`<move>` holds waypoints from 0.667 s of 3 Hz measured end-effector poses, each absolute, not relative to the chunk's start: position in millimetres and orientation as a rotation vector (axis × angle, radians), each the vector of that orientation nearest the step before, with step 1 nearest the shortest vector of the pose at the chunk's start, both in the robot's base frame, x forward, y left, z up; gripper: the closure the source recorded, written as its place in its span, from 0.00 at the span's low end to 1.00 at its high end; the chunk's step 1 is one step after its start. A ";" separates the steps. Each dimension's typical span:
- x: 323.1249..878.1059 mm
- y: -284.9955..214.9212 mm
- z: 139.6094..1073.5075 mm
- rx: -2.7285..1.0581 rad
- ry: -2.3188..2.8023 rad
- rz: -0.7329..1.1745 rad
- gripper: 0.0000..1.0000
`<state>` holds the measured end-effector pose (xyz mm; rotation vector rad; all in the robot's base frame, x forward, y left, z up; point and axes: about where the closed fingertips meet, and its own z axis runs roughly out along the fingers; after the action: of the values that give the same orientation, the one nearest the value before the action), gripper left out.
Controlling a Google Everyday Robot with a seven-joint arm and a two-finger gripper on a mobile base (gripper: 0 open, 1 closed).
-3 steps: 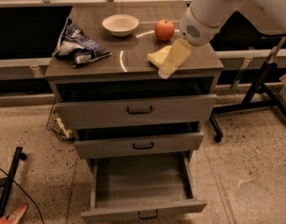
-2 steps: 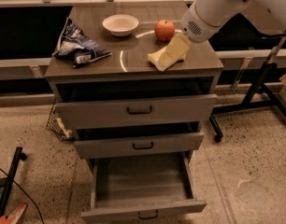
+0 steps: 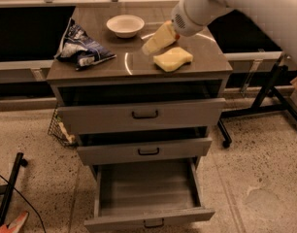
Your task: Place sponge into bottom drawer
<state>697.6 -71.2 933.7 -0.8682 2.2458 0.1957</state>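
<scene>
The pale yellow sponge (image 3: pixel 173 58) lies flat on the grey cabinet top (image 3: pixel 105 64), near its front right. My gripper (image 3: pixel 151 45) hangs over the top just left of and behind the sponge, its cream tip pointing down-left, with a small gap to the sponge. It holds nothing that I can see. The bottom drawer (image 3: pixel 147 187) is pulled fully out at the cabinet's foot, and its grey wood-grain inside holds nothing.
A white bowl (image 3: pixel 125 24) stands at the back of the cabinet top. A dark crumpled snack bag (image 3: pixel 81 47) lies at its left. The two upper drawers (image 3: pixel 144 114) are slightly ajar. A black stand leg (image 3: pixel 265 91) is on the right, a wire basket (image 3: pixel 58 127) on the left.
The gripper has moved left and back, off the sponge. The sponge now lies apart from it on the cabinet top. The apple is now mostly hidden behind the gripper.
</scene>
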 end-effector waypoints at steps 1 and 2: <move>740.5 -67.8 872.7 -0.663 2.221 0.217 0.00; 742.4 -66.8 872.6 -0.661 2.214 0.219 0.00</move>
<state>742.4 -66.8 872.6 -0.6606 2.2137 0.2194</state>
